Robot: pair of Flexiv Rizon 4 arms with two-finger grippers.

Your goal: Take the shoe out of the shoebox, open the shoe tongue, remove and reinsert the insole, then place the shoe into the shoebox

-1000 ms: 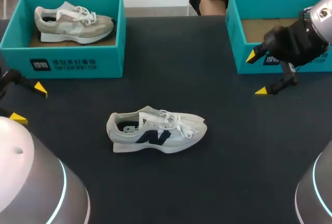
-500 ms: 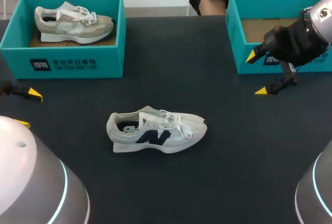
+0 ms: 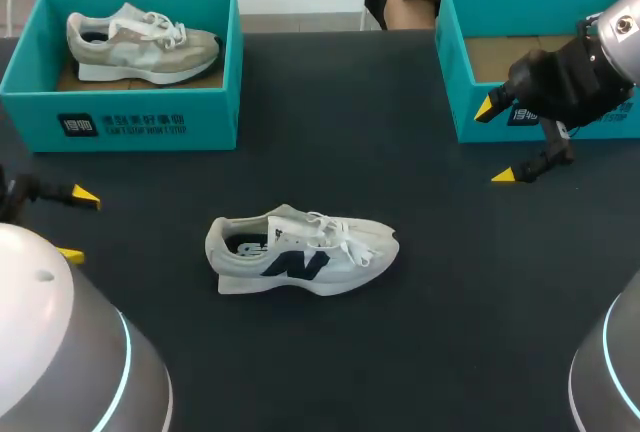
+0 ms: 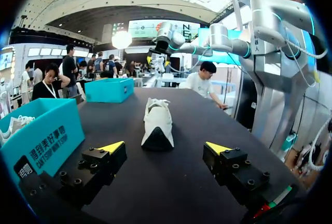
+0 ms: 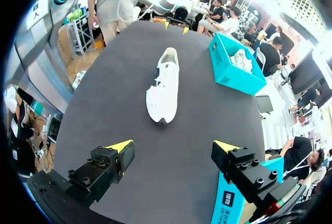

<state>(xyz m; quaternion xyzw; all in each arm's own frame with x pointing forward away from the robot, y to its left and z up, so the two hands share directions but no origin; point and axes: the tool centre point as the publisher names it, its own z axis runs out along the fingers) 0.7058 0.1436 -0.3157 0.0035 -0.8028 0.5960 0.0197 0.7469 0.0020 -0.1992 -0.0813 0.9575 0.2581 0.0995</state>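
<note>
Shoe (image 3: 300, 252) sits out on table (image 3: 450, 302), tongue and insole untouched; left fingers (image 4: 111, 148) and right fingers (image 5: 120, 146) spread, empty.

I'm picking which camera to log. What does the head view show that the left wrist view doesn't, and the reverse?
Only the head view: the right shoebox's cardboard floor, the whole beige shoe in the left shoebox, the white shoe's side with its dark logo. Only the left wrist view: the white shoe's heel end-on, ahead of the open left tool. Both: the white shoe lying on the table, both teal shoeboxes, the left tool's yellow tips.
</note>
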